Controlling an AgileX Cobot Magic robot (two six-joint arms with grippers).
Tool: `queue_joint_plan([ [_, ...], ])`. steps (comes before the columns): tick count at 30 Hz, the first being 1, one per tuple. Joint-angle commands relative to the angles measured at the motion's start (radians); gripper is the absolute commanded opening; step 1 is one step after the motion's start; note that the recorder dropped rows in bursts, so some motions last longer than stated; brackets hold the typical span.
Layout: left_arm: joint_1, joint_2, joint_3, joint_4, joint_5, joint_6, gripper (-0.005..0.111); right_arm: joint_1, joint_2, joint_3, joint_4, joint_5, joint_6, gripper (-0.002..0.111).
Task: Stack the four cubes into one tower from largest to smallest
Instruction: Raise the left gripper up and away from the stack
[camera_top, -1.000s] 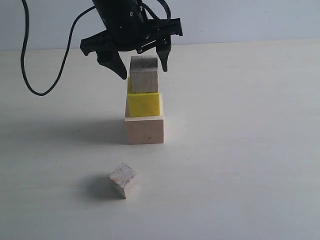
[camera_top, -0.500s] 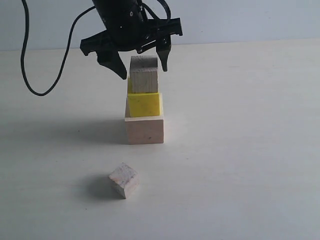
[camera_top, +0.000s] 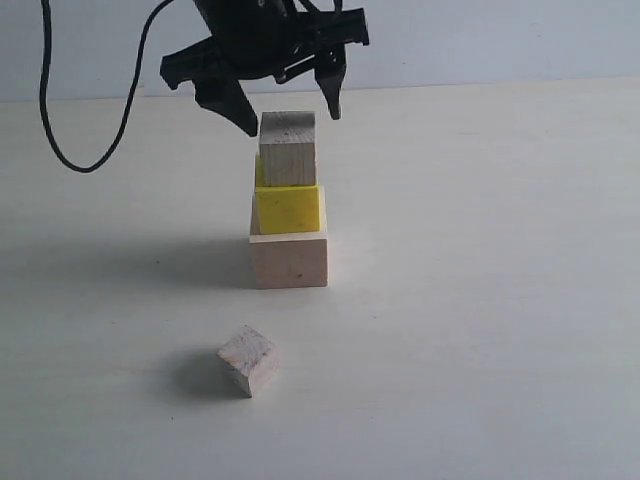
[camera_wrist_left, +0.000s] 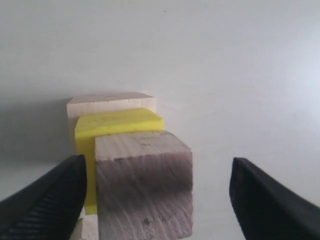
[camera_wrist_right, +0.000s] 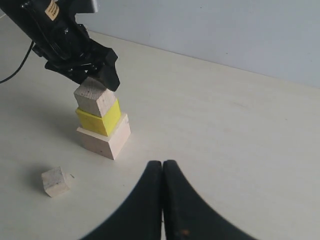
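A tower stands mid-table: a large pale wooden cube (camera_top: 289, 260) at the bottom, a yellow cube (camera_top: 288, 209) on it, and a small wooden cube (camera_top: 288, 148) on top. My left gripper (camera_top: 291, 110) hovers just above that top cube, open, its fingers apart on either side and touching nothing. The left wrist view shows the small cube (camera_wrist_left: 144, 190) between the spread fingers (camera_wrist_left: 47, 200), over the yellow cube (camera_wrist_left: 117, 125). Another small wooden cube (camera_top: 248, 360) lies loose on the table in front of the tower. My right gripper (camera_wrist_right: 163, 165) is shut and empty, away from the tower (camera_wrist_right: 102, 122).
A black cable (camera_top: 60, 120) loops down from the left arm at the back left. The white table (camera_top: 480, 300) spreads all round the tower, with a pale wall behind it.
The left gripper has risen a little, its fingertips lifting beside the top cube to near its top edge. The cubes have not moved.
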Motion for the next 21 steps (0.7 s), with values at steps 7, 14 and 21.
queue_joint_plan([
  [7,0.0,-0.113,-0.015,0.09,-0.002,0.021,0.076,0.001,-0.002,0.005,0.003,0.026,-0.004,0.0],
  [14,0.0,-0.167,-0.015,0.281,-0.002,0.167,0.024,0.001,-0.002,0.005,0.003,0.028,-0.004,0.0],
  [21,0.094,-0.244,0.044,0.361,-0.002,0.253,0.0,0.001,-0.002,0.005,0.003,0.058,0.0,0.0],
])
